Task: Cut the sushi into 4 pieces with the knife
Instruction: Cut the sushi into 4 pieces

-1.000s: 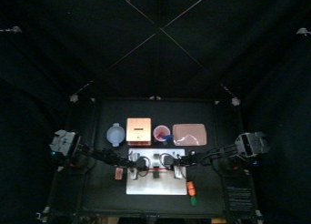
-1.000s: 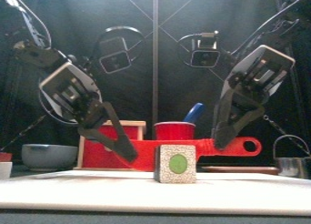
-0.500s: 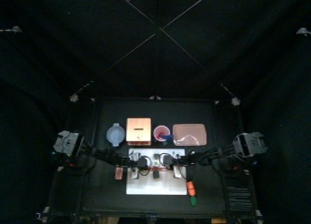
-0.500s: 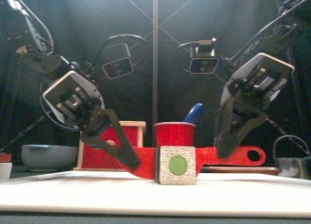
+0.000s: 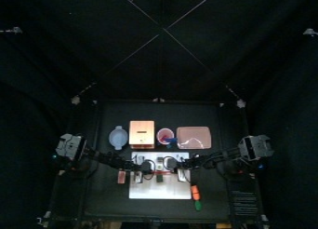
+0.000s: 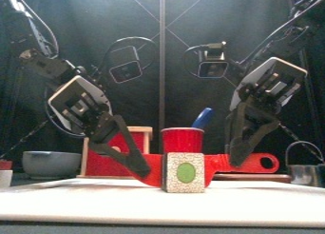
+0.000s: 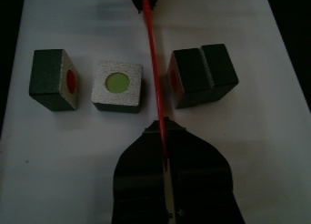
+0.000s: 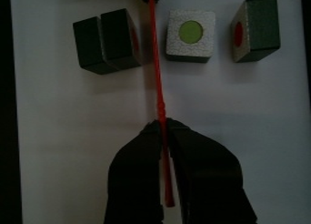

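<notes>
Both the left tool [image 7: 159, 127] and right tool [image 8: 162, 127] pinch the red knife [image 7: 148, 55], its blade between separated sushi pieces [image 7: 118, 85].

No word, number, label or brand can be read in any view. Besides blurred lines of small print at the table's front right, the only marks to be seen are plain round dots: a green one is shown on the speckled face of the pale sushi piece [image 7: 118, 85], and red ones are shown on the faces of the dark green sushi pieces [image 7: 51, 77]. No letters or figures can be made out on these dots.
</notes>
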Robot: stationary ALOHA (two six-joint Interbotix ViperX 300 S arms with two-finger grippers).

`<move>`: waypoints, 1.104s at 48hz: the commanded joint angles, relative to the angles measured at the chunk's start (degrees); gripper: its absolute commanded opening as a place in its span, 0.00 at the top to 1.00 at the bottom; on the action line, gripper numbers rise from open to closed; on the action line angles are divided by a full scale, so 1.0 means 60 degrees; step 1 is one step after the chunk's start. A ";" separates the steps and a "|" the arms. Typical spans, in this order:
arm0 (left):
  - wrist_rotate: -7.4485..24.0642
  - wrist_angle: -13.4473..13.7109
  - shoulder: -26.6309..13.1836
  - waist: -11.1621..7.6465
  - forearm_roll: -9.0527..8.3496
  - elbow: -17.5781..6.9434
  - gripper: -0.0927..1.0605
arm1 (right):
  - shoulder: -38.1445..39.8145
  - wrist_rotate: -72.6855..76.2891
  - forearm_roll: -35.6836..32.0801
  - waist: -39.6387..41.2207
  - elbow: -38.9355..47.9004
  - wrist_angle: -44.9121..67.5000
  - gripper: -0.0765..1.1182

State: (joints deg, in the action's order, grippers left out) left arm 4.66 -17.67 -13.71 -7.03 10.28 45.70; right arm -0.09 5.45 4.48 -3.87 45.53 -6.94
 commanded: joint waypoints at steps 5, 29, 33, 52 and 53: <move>0.0059 0.0088 -0.0220 0.0469 -0.0264 -0.0029 0.75 | 0.0161 0.0000 -0.0117 0.0396 -0.0132 -0.0059 0.88; 0.0015 0.0923 0.1685 0.0073 -0.0410 -0.0015 0.75 | 0.1187 0.0000 -0.0132 -0.0029 -0.0703 -0.0674 0.88; 0.0015 0.1128 0.1919 -0.0176 -0.0425 -0.0029 0.75 | 0.1260 0.0000 -0.0146 -0.0176 -0.0747 -0.0718 0.88; 0.0000 0.1216 0.1978 -0.0967 -0.0161 -0.0161 0.75 | 0.1392 0.0015 -0.0117 -0.0513 -0.0703 -0.0732 0.88; 0.0000 0.1216 0.1963 -0.0996 -0.0146 -0.0176 0.75 | 0.1392 0.0015 -0.0117 -0.0513 -0.0703 -0.0718 0.88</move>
State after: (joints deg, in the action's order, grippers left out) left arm 4.48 -10.20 -2.72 -11.60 9.05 45.97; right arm 6.24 5.71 3.96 -6.94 42.63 -11.60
